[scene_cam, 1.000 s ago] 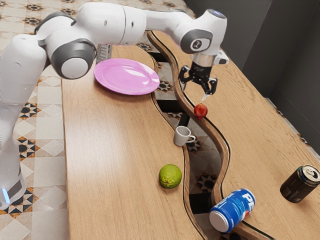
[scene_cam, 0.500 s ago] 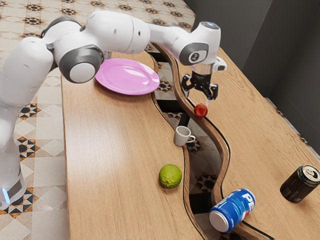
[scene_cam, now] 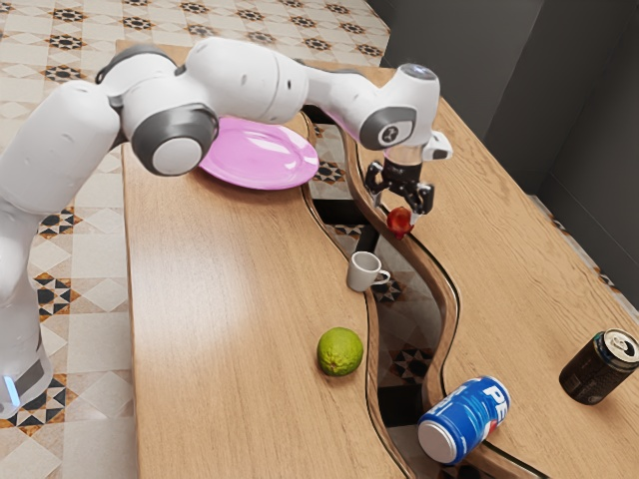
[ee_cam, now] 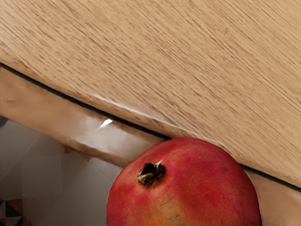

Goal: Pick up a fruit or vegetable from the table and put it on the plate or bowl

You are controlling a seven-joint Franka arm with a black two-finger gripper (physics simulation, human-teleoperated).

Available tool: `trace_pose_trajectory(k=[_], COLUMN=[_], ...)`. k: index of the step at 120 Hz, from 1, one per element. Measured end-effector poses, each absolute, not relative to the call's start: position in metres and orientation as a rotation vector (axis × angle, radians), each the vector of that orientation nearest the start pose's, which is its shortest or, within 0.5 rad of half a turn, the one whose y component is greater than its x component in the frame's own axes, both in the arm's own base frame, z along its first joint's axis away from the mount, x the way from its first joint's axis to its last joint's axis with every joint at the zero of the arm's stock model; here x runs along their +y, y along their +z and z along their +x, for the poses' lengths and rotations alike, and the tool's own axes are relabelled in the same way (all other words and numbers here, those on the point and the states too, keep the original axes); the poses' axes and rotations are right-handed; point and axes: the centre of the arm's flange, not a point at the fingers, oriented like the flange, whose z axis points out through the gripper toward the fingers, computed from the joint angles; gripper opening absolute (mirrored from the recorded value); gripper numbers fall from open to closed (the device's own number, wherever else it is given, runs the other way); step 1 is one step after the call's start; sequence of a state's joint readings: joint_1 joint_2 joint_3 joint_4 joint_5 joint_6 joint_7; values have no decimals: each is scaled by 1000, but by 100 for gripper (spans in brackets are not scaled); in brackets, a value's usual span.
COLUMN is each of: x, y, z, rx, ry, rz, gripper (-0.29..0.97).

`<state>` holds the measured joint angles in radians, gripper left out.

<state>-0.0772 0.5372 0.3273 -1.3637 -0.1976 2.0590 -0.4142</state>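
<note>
While the end effector (scene_cam: 400,203) hangs directly over the pomegranate (scene_cam: 400,222), its fingers are spread and released, one to each side of the fruit's top, and nothing is grasped yet. The pomegranate sits on the very lip of the tabletop (scene_cam: 499,249) at the exterior view's right, on its curved inner edge beside the gap that separates it from the second tabletop (scene_cam: 230,299). The wrist view confirms this: the pomegranate (ee_cam: 183,188) lies under the hand with its crown facing up, and part of it reaches over the edge line.

The main risk, as I judge it, is that perch. If one finger touches before the other, or the hand presses down off-centre, the round fruit could roll over the lip and fall into the gap to the floor. Its hard, curved skin could also squirt out of a grip placed too high.

The pink plate (scene_cam: 262,160) lies near the far edge of the second tabletop, partly behind the arm, so a weak hold could let go over the gap during the carry. The white cup (scene_cam: 365,270) stands near that route.
</note>
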Motion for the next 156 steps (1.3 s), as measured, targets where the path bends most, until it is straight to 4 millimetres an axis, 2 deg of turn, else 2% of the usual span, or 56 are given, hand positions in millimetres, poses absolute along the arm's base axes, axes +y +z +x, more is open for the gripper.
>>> trace_pose_trajectory(k=[26, 47, 75, 91, 95, 105, 109, 118, 126, 132, 144, 150, 156], x=[124, 121, 125, 123, 121, 115, 116, 124, 152, 185, 257, 275, 280], y=[421, 415, 411, 413, 420, 460, 472, 514, 537, 544, 541, 540, 539], z=[719, 722, 723, 723, 721, 704, 694, 643, 589, 549, 478, 450, 436], rx=[-1025, -1001, -1067, -1101, -1107, -1113, -1123, -1155, -1245, -1356, -1619, -1710, -1756], ry=[-282, -295, -301, -308, -318, -378, -387, -410, -413, -407, -373, -362, -353], rz=[-2986, -2998, -3003, -2992, -2991, -2973, -2970, -2958, -2935, -2899, -2779, -2738, -2715], gripper=[68, 67, 31, 28, 27, 28, 27, 27, 27, 26, 25, 22, 22])
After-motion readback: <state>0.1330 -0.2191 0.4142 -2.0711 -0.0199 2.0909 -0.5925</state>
